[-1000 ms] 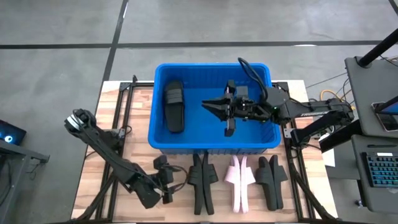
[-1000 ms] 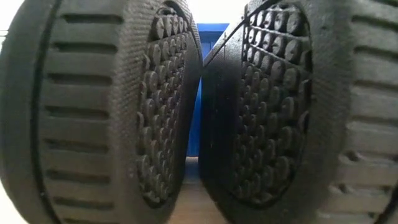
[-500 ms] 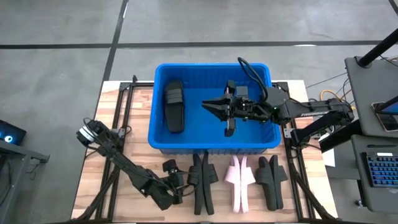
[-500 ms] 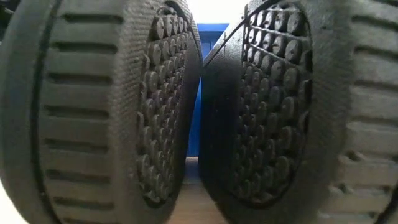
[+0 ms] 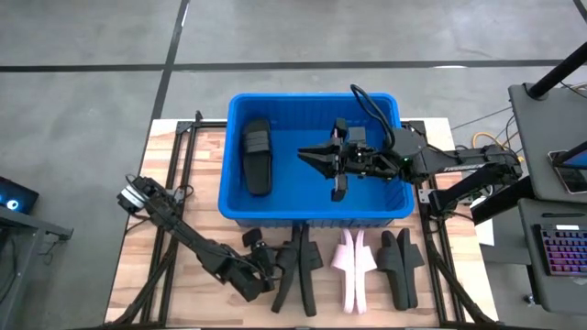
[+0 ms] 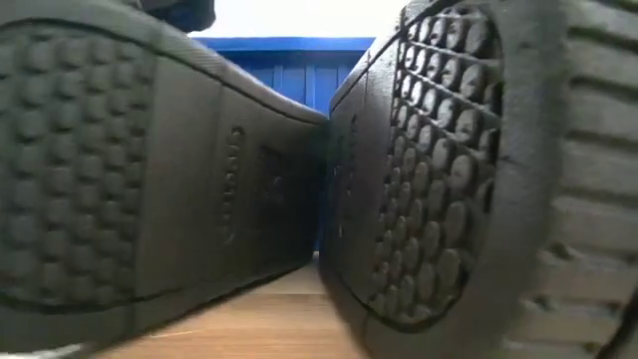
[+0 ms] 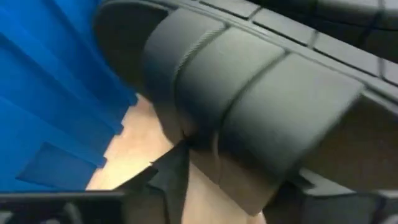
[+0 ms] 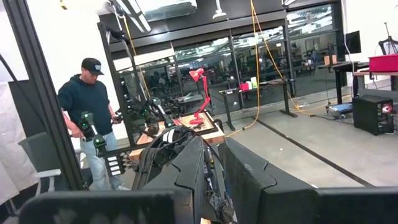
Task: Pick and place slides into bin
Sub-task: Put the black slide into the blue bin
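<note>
— Where did the slides lie, and how were they turned?

— One matte black slide [image 5: 257, 156] lay in the left part of the bright blue bin [image 5: 235, 197], its long axis running front to back. On the wooden table [image 5: 202, 220] before the bin stood a row: a black pair [image 5: 298, 268], tilted, a pale pink pair [image 5: 351, 266], and another black pair [image 5: 401, 264], all lengthwise front to back. In the low view the knobbed, ribbed soles [image 6: 439, 179] filled the picture.

— And the grippers?

— The left gripper [image 5: 266, 264] was at the leftmost black slide's strap [image 7: 249, 118], its fingers around it; whether they gripped it I could not tell. The right gripper [image 5: 316, 158] hovered over the bin, fingers near together, holding nothing.
</note>
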Robot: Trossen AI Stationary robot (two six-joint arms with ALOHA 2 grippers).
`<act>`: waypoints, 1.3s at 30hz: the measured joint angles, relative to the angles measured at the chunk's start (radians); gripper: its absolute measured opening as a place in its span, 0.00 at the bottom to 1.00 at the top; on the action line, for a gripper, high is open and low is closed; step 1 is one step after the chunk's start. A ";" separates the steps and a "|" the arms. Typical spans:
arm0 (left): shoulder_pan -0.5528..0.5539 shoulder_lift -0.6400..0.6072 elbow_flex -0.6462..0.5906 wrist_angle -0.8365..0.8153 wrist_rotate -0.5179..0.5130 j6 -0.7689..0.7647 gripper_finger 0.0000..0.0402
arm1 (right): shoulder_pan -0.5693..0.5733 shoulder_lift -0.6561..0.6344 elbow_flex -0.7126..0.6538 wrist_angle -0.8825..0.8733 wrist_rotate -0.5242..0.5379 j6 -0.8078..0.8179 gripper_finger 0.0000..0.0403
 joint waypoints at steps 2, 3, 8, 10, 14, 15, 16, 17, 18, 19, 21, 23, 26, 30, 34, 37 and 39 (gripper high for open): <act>0.005 0.000 0.000 -0.002 -0.001 0.003 0.25 | 0.000 0.000 0.000 0.000 0.000 0.000 0.13; 0.006 0.000 0.000 -0.002 -0.002 0.006 0.20 | 0.000 0.000 0.000 0.000 0.000 0.000 0.13; 0.005 -0.001 0.000 -0.023 0.007 0.001 0.02 | 0.000 0.000 0.000 0.000 0.000 0.000 0.13; 0.005 -0.010 0.000 -0.033 0.027 0.003 0.03 | 0.000 0.000 0.000 0.000 0.000 0.000 0.13; 0.001 -0.046 0.001 -0.074 0.078 0.008 0.02 | 0.000 0.000 0.000 0.000 0.000 0.000 0.13; 0.000 -0.064 0.002 -0.106 0.088 0.008 0.01 | 0.000 0.000 0.000 0.000 0.000 0.000 0.13; 0.000 -0.083 0.002 -0.135 0.094 0.008 0.01 | 0.000 0.000 0.000 0.000 0.000 0.000 0.13; 0.000 -0.102 0.002 -0.161 0.096 0.009 0.01 | 0.000 0.000 0.000 0.000 0.000 0.000 0.13; -0.001 -0.124 0.002 -0.185 0.101 0.008 0.01 | 0.000 -0.001 0.000 0.000 0.000 0.000 0.13; -0.002 -0.150 0.002 -0.212 0.101 0.008 0.01 | 0.000 0.000 0.000 0.000 0.000 0.000 0.13; -0.004 -0.206 0.002 -0.268 0.102 0.007 0.01 | 0.000 -0.001 0.000 0.000 0.000 0.000 0.13; -0.005 -0.257 0.002 -0.307 0.148 0.001 0.01 | 0.000 -0.001 0.000 0.000 -0.001 0.000 0.13; -0.006 -0.350 0.005 -0.348 0.212 0.043 0.00 | 0.000 -0.001 0.000 0.001 0.000 0.000 0.13; -0.006 -0.479 0.032 -0.329 0.277 0.095 0.00 | 0.000 -0.001 0.000 0.001 -0.001 0.000 0.13; -0.006 -0.600 0.064 -0.313 0.288 0.157 0.00 | 0.000 -0.001 0.000 0.002 -0.001 0.000 0.13; -0.006 -0.669 0.100 -0.294 0.247 0.189 0.00 | 0.000 -0.003 0.000 0.002 -0.002 0.000 0.13; -0.005 -0.691 0.124 -0.278 0.161 0.237 0.00 | 0.000 -0.012 0.000 0.000 -0.004 0.000 0.13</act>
